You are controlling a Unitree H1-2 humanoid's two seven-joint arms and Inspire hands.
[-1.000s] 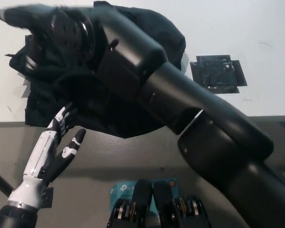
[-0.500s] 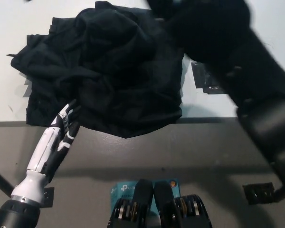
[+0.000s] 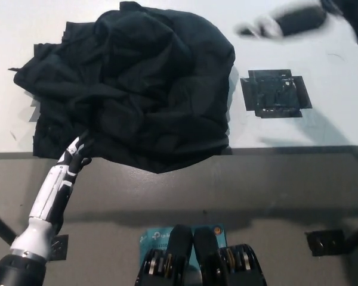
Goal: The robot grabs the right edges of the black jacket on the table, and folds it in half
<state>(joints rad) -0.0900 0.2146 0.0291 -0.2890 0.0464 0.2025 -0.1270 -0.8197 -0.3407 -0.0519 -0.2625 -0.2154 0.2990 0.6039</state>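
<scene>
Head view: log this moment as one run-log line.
black jacket: bunched heap on white table | left hand: at jacket's near-left hem | right hand: blurred, clear of jacket | black tape patch: right of jacket

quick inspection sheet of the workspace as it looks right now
surface: white table, near edge runs across the picture's middle
job's things: black jacket bunched in a heap, its lower edge overhanging the table's near edge
clutter: black tape square right of the jacket
hands: left hand at the jacket's lower left edge, grip unclear; right hand blurred at upper right, apart from the jacket
cables: nothing seen
surroundings: grey floor below the table
</scene>
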